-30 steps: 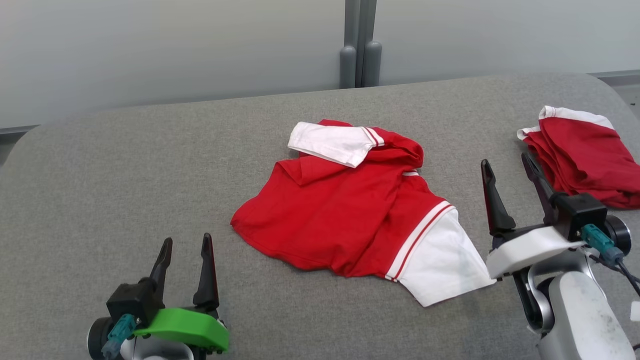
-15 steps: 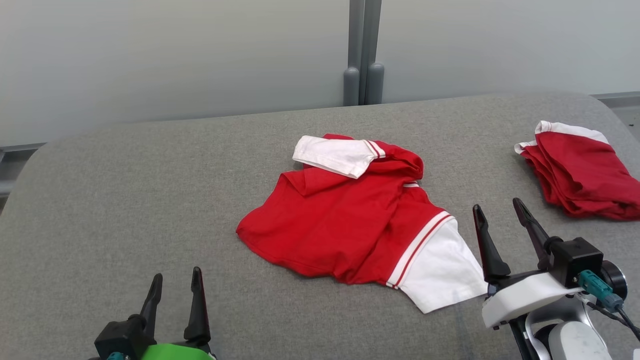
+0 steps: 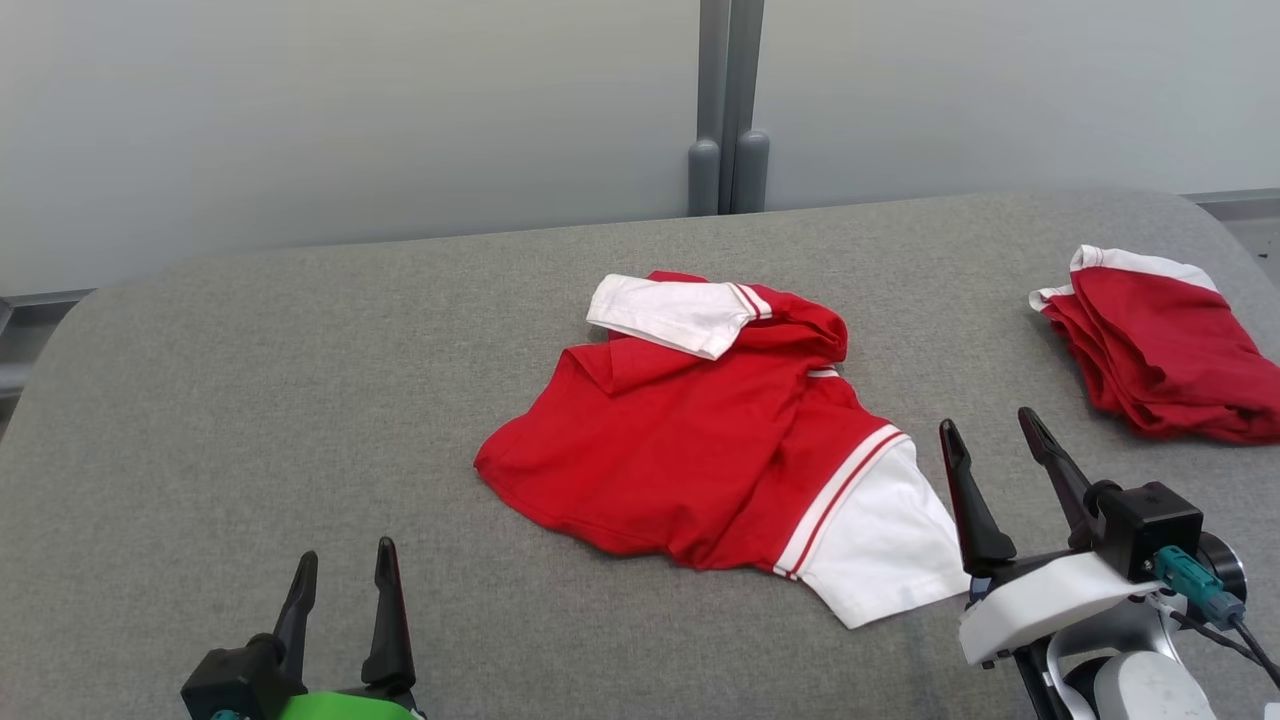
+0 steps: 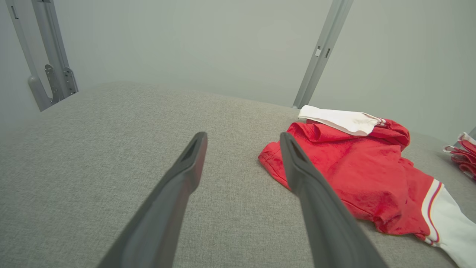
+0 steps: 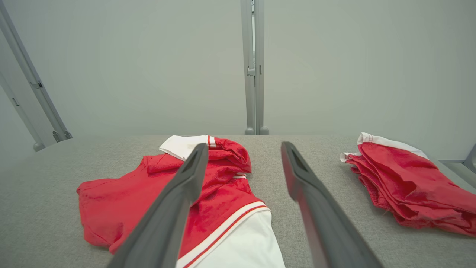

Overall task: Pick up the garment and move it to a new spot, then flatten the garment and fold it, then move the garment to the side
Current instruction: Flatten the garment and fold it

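The garment is a red shirt with white sleeves, lying crumpled in the middle of the grey padded table. One white sleeve is folded over its far edge, the other spreads toward the near right. My left gripper stands open at the lower left, apart from the shirt and empty. On the lower right my right gripper is open too, just right of the near white sleeve, holding nothing. In the right wrist view the shirt lies to the left of the right gripper.
A second red and white garment lies folded in a pile near the table's far right edge, also seen as a folded pile. A pale wall with a grey upright post runs behind the table.
The head camera has tilted, so the whole scene sits lower in the picture. Both grippers have drawn back toward the near edge, still open. The shirt has not moved.
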